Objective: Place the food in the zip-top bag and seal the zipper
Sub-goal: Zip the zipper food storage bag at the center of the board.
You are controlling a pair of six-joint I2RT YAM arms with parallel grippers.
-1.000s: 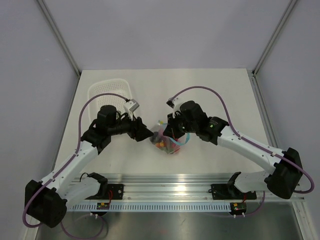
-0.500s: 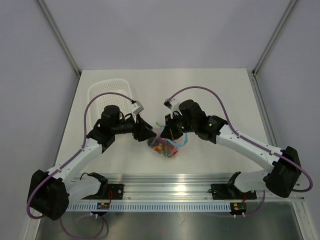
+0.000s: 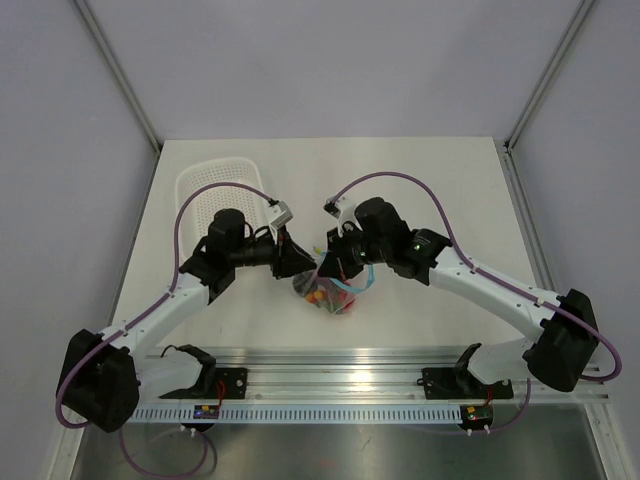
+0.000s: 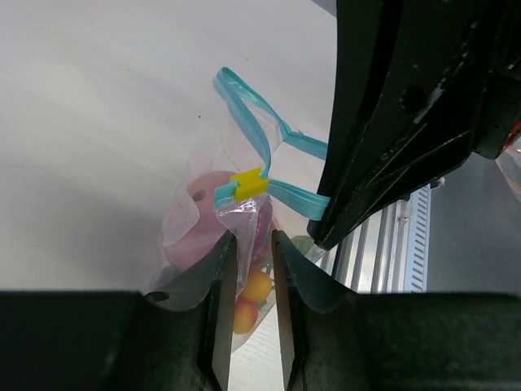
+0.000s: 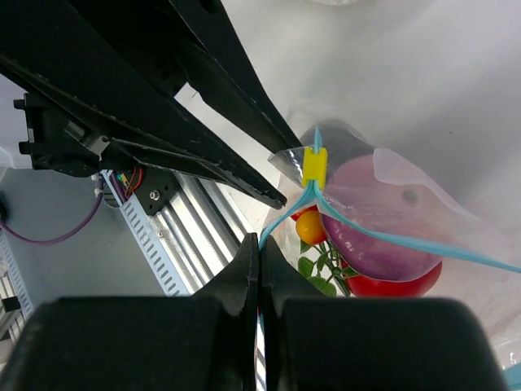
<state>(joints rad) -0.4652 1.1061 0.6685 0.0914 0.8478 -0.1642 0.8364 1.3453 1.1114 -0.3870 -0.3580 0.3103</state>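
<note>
**Desk:** Top external view: what is on the table (image 3: 450,180)?

**Photographer:** A white basket (image 3: 215,185) lies well to the left of the bag (image 3: 330,290), which sits between both grippers.

**Desk:** And the jaws?

**Photographer:** The left gripper (image 4: 252,240) is narrowly apart, astride the bag's top. The right gripper (image 5: 259,244) is pressed together on the zipper (image 4: 293,194).

**Desk:** The food (image 5: 383,232)?

**Photographer:** Inside the bag, beneath the yellow slider (image 4: 249,183).

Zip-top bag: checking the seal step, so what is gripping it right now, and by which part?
The right gripper pinches the zipper strip near the yellow slider; the left gripper only straddles the bag below it.
</note>
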